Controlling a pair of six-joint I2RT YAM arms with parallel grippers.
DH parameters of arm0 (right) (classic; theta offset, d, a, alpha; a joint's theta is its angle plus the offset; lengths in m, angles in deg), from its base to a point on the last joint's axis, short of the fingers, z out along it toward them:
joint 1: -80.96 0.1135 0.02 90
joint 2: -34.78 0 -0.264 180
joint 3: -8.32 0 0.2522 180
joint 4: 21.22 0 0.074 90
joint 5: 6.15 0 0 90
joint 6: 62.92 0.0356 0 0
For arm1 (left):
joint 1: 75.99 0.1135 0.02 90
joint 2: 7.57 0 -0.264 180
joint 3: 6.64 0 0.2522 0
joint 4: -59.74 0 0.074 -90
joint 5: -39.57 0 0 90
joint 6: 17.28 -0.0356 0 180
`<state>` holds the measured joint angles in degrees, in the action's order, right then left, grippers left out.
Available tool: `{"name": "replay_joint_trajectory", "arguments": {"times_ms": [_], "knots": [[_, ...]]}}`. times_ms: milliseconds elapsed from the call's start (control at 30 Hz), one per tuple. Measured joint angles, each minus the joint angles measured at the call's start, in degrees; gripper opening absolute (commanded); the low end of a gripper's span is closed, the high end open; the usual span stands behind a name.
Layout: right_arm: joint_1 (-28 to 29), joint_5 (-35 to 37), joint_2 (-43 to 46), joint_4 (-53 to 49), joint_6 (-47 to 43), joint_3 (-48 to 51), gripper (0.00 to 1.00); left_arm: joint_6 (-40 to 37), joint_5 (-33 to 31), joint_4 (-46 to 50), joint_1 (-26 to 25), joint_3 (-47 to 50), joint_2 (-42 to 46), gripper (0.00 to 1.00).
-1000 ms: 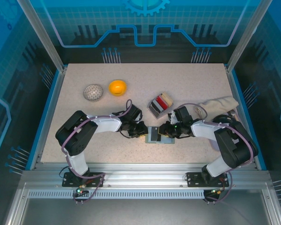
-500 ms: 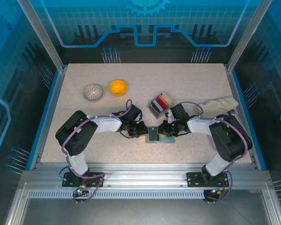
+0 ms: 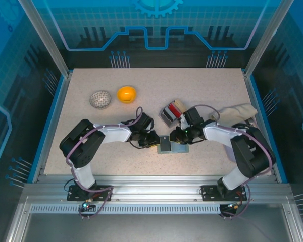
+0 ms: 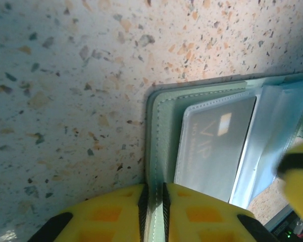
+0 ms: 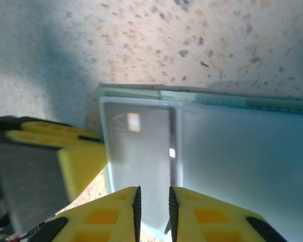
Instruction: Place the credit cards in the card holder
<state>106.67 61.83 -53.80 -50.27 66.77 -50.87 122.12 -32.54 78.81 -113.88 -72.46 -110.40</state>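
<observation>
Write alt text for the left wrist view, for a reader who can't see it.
The left gripper pinches one edge of the open grey-green card holder, which lies on a speckled table. A grey card marked VIP sits in a clear pocket inside the holder.

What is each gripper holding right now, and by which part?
The left gripper pinches the card holder by the edge of its green cover. The right gripper sits over a grey card; whether it grips cannot be told.
</observation>
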Motion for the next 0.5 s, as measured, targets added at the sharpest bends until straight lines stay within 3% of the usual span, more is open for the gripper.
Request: {"name": "replay_joint_trajectory", "arguments": {"times_ms": [200,267,500], "knots": [[-3.5,8.0,4.4,-10.6,-8.4,-12.4,0.46,-0.1,-2.5,1.6,-0.7,0.0,1.6,0.32],[-5.5,10.6,3.8,-13.0,-10.9,-16.0,0.55,-0.2,-3.2,2.4,-0.7,0.0,2.3,0.36],[-11.3,14.4,-6.9,-18.9,-17.1,-28.9,0.68,-0.3,-4.6,4.9,0.6,-0.7,4.8,0.43]]}}
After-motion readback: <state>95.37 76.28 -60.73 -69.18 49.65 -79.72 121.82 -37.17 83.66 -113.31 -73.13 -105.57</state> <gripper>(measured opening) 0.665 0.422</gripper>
